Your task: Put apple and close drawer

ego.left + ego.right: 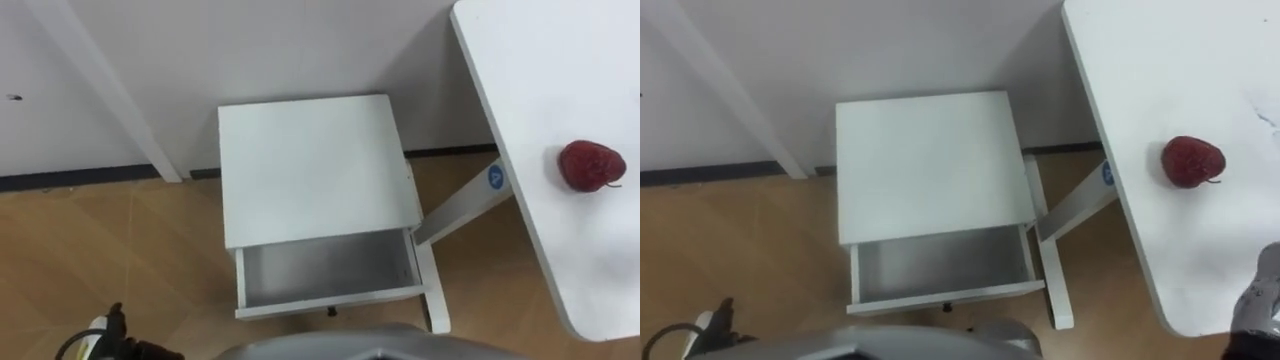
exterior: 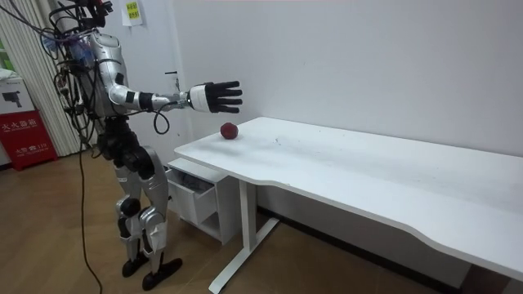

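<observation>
Clearly, in the left eye view the apple (image 1: 590, 166) lies on the white surface (image 1: 530, 60) at the right, well apart from the open drawer (image 1: 330, 272) of the small cabinet (image 1: 315, 165) — nothing is in it yet. From the room view, the right hand (image 2: 206, 97) hovers above the apple, fingers (image 2: 229, 97) spread straight, holding nothing. The right eye view puts the apple fairly near the surface's left edge — a clumsy grasp could roll it off onto the floor (image 1: 740, 240).
</observation>
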Controlling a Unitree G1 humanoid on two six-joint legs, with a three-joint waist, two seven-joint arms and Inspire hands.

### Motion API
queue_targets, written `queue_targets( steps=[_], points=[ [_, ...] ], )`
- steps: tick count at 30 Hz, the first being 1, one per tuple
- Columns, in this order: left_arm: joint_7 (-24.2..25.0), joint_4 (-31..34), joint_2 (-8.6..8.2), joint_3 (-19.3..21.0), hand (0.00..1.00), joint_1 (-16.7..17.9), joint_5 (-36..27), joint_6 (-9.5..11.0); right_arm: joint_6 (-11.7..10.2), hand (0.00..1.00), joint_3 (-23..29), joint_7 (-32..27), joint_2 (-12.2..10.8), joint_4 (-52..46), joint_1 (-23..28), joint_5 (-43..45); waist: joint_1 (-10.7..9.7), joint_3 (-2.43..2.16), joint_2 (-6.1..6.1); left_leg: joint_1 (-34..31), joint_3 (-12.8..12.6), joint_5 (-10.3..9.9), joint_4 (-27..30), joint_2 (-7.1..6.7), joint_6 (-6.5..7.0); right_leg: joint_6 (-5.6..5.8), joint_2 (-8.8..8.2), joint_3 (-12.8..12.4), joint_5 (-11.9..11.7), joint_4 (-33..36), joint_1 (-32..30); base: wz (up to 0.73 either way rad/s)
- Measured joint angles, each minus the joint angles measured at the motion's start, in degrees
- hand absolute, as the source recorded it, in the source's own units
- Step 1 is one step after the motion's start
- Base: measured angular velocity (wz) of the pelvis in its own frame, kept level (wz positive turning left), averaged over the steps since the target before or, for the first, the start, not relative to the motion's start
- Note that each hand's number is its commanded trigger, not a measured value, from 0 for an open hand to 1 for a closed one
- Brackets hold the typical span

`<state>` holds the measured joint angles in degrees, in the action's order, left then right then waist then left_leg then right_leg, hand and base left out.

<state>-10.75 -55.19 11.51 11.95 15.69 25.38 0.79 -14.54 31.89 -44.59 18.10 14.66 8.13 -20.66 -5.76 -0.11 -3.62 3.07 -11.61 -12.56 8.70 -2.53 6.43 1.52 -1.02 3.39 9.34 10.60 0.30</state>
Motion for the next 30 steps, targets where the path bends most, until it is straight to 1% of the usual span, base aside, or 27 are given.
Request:
queue_targets(
  steps=[2, 3, 5, 6, 7, 9, 11, 12, 14, 16, 17, 19, 21, 24, 25, 27, 30],
  points=[
    [0.0, 0.0, 0.00, 0.0, 0.00, 0.6, 0.0, 0.0, 0.3, 0.00, -0.8, 1.5, 0.0, 0.0, 0.1, 0.7, 0.1, 0.04, -0.08, 0.2, 0.0, 0.0, -0.1, 0.03, 0.00, 0.00, 0.02, 0.0, 0.0, 0.0, 0.2, 0.00],
    [-0.1, 0.0, 0.03, -0.3, 0.00, 0.6, -0.1, 0.0, 0.3, 0.00, -2.0, 2.3, 0.0, 0.3, 0.3, 1.2, 0.1, 0.13, 0.03, 0.3, 0.0, 0.0, -0.1, 0.07, 0.00, -0.08, 0.04, 0.1, -0.1, -0.1, 0.3, 0.00],
    [-0.1, 0.0, 0.00, -1.3, 0.00, 0.6, -0.2, 0.0, 0.5, 0.00, -3.8, 4.2, 0.0, 0.8, 1.7, 1.7, 0.0, 0.18, 0.14, 0.6, 0.1, 0.0, -0.2, 0.07, -0.01, -0.13, 0.04, 0.2, -0.1, -0.3, 0.6, 0.00],
    [-0.1, 0.0, -0.02, -1.6, 0.00, 0.6, -0.2, 0.1, 1.1, 0.00, -5.0, 6.0, -0.2, 0.8, 2.8, 2.9, 0.2, 0.14, 0.27, 0.8, 0.0, 0.0, -0.4, 0.07, -0.02, -0.13, 0.05, 0.1, -0.1, -0.3, 0.7, -0.03],
    [-0.1, 0.0, -0.01, -1.6, 0.00, 0.6, -0.2, 0.1, 1.6, 0.00, -6.2, 7.5, -0.3, 0.8, 3.6, 3.4, 0.3, 0.14, 0.54, 0.9, -0.1, 0.0, -0.4, 0.06, -0.02, -0.13, 0.05, -0.1, -0.1, -0.2, 0.7, -0.05],
    [-0.1, 0.0, -0.01, -1.6, 0.00, 0.5, -0.2, 0.2, 2.2, 0.00, -6.8, 9.6, -0.5, 0.8, 4.3, 3.4, 0.9, 0.11, 1.07, 1.3, -0.5, 0.0, -0.5, 0.06, -0.02, -0.13, 0.06, -0.3, -0.1, -0.1, 0.9, -0.10],
    [-0.1, 0.0, -0.01, -1.6, 0.00, 0.5, -0.3, 0.5, 2.2, 0.00, -7.1, 11.3, -0.6, 0.8, 4.8, 3.4, 1.2, 0.12, 1.34, 1.6, -0.7, 0.0, -0.5, 0.06, -0.02, -0.13, 0.07, -0.6, -0.1, -0.1, 1.1, -0.08],
    [-0.1, 0.0, -0.01, -1.6, 0.00, 0.5, -0.5, 0.8, 2.2, 0.00, -7.5, 11.7, -0.7, 0.8, 4.8, 3.8, 1.3, -0.03, 1.66, 1.8, -0.8, 0.0, -0.5, 0.06, -0.02, -0.13, 0.10, -0.9, -0.1, -0.1, 1.2, -0.03],
    [-0.1, -0.1, -0.03, -1.6, 0.00, 0.5, -0.6, 0.9, 2.2, 0.00, -8.2, 12.7, -0.7, 0.8, 4.8, 5.5, 1.3, 0.00, 1.71, 2.0, -0.8, 0.0, -0.5, 0.08, -0.02, -0.13, 0.10, -1.0, -0.1, -0.1, 1.4, 0.00],
    [-0.1, -0.2, -0.04, -1.6, 0.00, 0.6, -0.7, 1.0, 2.2, 0.00, -8.4, 13.5, -0.8, 0.8, 4.8, 6.0, 1.5, 0.18, 1.72, 2.6, -0.8, 0.0, -0.8, 0.13, -0.05, -0.13, 0.21, -1.0, -0.1, -0.1, 1.8, 0.00],
    [-0.1, -0.3, -0.04, -1.6, 0.00, 0.6, -0.9, 1.0, 2.2, 0.00, -8.5, 13.5, -0.9, 0.8, 4.8, 6.0, 1.5, 0.13, 1.78, 2.7, -0.8, -0.1, -1.1, 0.13, -0.11, -0.13, 0.25, -0.9, -0.1, 0.0, 1.8, 0.00],
    [-0.3, -0.5, -0.03, -1.6, 0.00, 0.9, -1.0, 1.0, 2.2, 0.00, -9.5, 13.5, -1.1, 0.8, 5.0, 6.8, 1.5, 0.32, 1.46, 2.6, -0.8, -0.1, -1.1, 0.13, -0.11, -0.13, 0.23, -0.8, -0.1, 0.0, 1.7, 0.00],
    [-0.4, -0.6, -0.04, -1.6, 0.00, 1.4, -1.0, 1.0, 2.2, 0.00, -10.6, 13.6, -1.3, 0.7, 5.0, 7.3, 1.4, 0.27, 1.43, 2.6, -0.8, -0.1, -1.1, 0.13, -0.11, -0.13, 0.21, -0.8, -0.1, 0.0, 1.7, 0.00],
    [-0.5, -0.6, -0.03, -1.6, 0.00, 1.6, -1.0, 1.0, 2.2, 0.00, -10.7, 14.1, -2.0, 0.7, 5.0, 7.4, 1.4, 0.14, 1.49, 2.6, -0.8, -0.1, -1.1, 0.12, -0.11, -0.13, 0.16, -0.8, -0.1, 0.0, 1.8, 0.00],
    [-0.9, -0.6, -0.03, -1.8, 0.00, 1.7, -1.0, 1.0, 2.2, 0.00, -11.1, 14.7, -2.1, 0.8, 5.0, 7.4, 1.4, 0.01, 1.62, 2.6, -0.8, -0.1, -1.0, 0.12, -0.11, -0.13, 0.15, -0.8, -0.1, 0.0, 1.8, 0.00],
    [-1.7, -0.9, 0.00, -2.3, 0.00, 1.6, -1.0, 1.0, 2.2, 0.00, -12.5, 15.0, -2.1, 1.0, 5.0, 7.4, 1.4, -0.07, 1.39, 2.6, -0.9, -0.1, -1.0, 0.13, -0.11, -0.13, 0.12, -0.9, -0.1, -0.1, 1.8, 0.00],
    [-2.6, -2.0, 0.05, -3.6, 0.00, 1.2, -1.0, 1.1, 2.2, 0.00, -14.8, 16.6, -2.1, 3.4, 5.1, 7.5, 1.7, -0.01, 0.87, 2.6, -1.2, -0.1, -0.9, 0.16, -0.12, -0.13, 0.05, -1.0, -0.1, -0.1, 1.8, -0.03]
  ],
)
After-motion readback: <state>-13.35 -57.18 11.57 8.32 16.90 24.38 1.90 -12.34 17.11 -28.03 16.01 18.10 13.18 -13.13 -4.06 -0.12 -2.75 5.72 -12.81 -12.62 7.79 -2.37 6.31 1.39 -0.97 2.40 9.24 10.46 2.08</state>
